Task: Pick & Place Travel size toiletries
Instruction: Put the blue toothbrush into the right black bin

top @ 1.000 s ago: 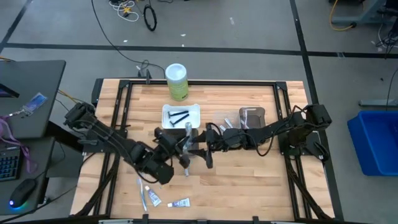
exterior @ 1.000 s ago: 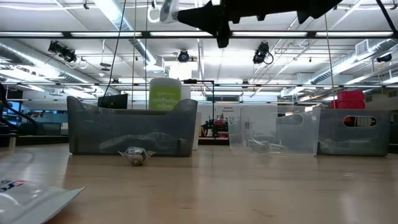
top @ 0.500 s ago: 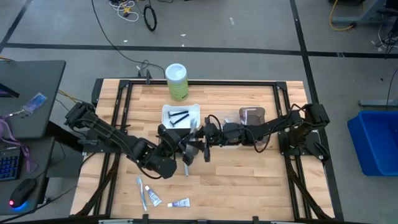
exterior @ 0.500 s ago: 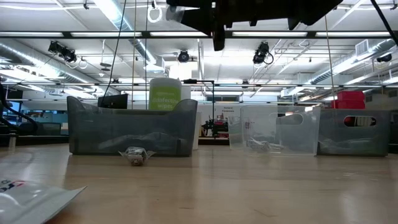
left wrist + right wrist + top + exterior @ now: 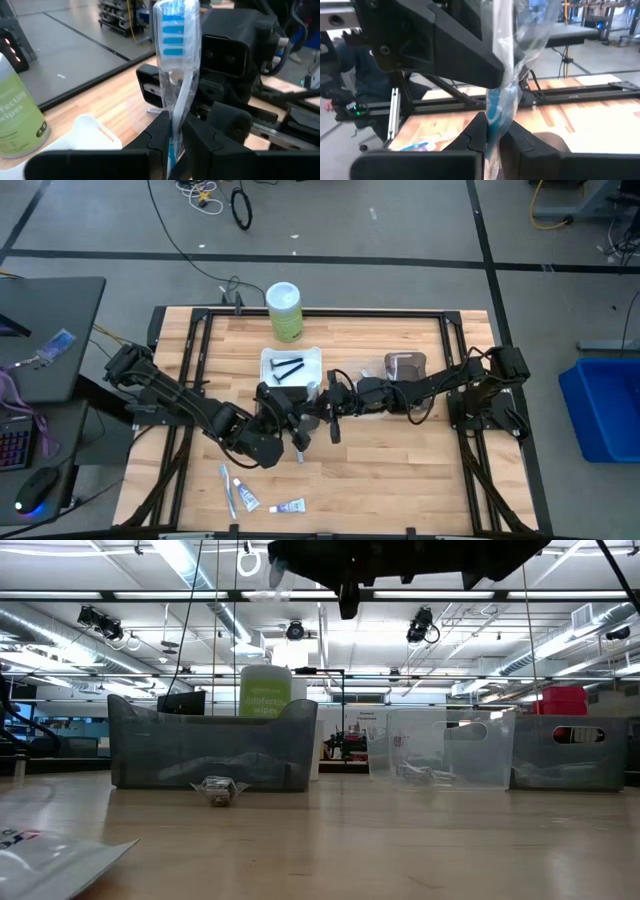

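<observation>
Wooden bench (image 5: 400,465), mid-span: wrapped toothbrush (image 5: 176,55) upright, clenched low by left pincer (image 5: 172,131) and right pincer (image 5: 492,134) alike, facing close, equally near.

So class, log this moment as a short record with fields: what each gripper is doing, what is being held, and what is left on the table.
left gripper: shut on the toothbrush, mid-table, above the wood
right gripper: shut on the same wrapped toothbrush, meeting the left gripper
white tray: holds dark razors
green canister: upright at the far edge
still loose: toothpaste tubes near the front edge
</observation>
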You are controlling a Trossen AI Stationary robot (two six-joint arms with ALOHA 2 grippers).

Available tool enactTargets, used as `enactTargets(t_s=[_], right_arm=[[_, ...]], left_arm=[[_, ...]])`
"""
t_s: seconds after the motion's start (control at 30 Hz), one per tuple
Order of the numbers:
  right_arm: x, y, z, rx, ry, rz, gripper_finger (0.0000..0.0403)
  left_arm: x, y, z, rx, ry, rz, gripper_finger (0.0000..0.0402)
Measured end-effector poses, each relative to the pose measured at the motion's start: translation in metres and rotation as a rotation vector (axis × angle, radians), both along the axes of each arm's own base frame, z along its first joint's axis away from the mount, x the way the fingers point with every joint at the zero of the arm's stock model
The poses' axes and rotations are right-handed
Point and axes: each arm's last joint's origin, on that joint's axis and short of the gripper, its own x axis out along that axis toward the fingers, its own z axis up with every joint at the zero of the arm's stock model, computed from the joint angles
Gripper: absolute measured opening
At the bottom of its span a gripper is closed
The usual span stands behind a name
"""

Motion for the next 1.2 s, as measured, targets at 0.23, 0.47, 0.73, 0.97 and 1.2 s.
enactTargets(t_s=[0.23,0.47,0.73,0.97,1.2], right_arm=[[-0.002,-0.002,-0.005,-0.018,0.082,-0.061,0.0029],[-0.014,-0.004,0.003,-0.036,0.174,-0.081,0.0029],[-0.069,-0.010,0.002,-0.107,0.619,-0.322,0.0029],[-0.134,-0.025,0.024,0.016,0.826,-0.570,0.0036],[-0.173,-0.040,0.024,0.166,1.002,-0.860,0.0040]], left_arm=[[0.000,0.000,-0.003,-0.028,0.024,-0.037,0.0063],[-0.002,0.002,-0.022,-0.050,0.050,-0.026,0.0088],[-0.001,0.002,-0.022,-0.057,0.083,-0.077,0.0100],[-0.001,0.002,-0.022,-0.053,0.087,-0.078,0.0100],[-0.001,0.002,-0.022,-0.054,0.085,-0.077,0.0100]])
